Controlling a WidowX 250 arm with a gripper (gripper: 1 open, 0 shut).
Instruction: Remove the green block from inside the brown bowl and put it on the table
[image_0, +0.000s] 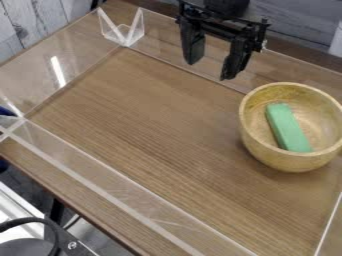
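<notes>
A small bright green block (287, 127) lies inside the brown bowl (253, 128), a round tan wooden bowl at the right side of the table (147, 120). My black gripper (214, 58) hangs at the back of the table, up and to the left of the bowl, apart from it. Its fingers point down and stand open with nothing between them.
Low clear acrylic walls (80, 160) edge the wood-grain tabletop, with a folded clear corner piece (120, 28) at the back left. Bare tabletop stretches left of the bowl and in front of it.
</notes>
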